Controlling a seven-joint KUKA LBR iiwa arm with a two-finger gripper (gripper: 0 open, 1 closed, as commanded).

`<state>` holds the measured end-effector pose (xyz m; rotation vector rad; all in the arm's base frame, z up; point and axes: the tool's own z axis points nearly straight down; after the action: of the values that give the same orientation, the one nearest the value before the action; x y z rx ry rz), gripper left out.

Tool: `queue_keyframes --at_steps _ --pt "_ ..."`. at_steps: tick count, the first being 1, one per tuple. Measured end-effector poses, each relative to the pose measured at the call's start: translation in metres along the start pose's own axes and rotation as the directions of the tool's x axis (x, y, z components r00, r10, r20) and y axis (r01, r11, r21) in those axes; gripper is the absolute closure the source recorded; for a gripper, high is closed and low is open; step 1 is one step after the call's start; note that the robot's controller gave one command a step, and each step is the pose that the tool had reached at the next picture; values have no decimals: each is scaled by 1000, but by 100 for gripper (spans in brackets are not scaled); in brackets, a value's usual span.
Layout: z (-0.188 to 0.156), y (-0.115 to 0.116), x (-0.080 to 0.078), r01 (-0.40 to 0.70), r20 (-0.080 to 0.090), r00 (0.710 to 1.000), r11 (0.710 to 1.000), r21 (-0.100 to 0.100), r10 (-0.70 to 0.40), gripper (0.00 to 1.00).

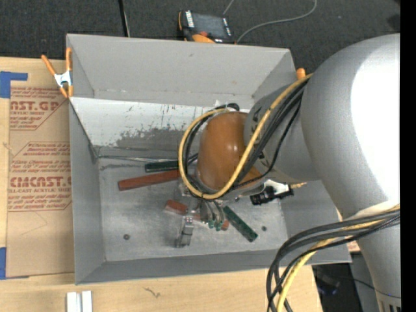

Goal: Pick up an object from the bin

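Note:
My gripper point(199, 213) hangs low over the bin floor, just right of its middle, under the arm's orange dome. A small red-brown flat piece point(174, 206) lies right beside it on the left. A small grey metallic piece point(185, 233) sits just below it towards the front wall. A dark green flat strip point(241, 227) lies slanted at the gripper's right, partly hidden under it. Nothing can be made out between the gripper's tips.
A long red-brown stick point(148, 181) lies across the floor on the left, with a dark green pen-like thing point(162, 166) just behind it. The arm and its cables cover the right part of the bin. The bare floor at front left has room.

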<state>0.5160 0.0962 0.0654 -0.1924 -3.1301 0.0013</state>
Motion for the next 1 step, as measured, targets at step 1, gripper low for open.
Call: queue_keyframes --at_steps 1 --pt "0 1 0 0 6 1000 1000 -2 0 0"
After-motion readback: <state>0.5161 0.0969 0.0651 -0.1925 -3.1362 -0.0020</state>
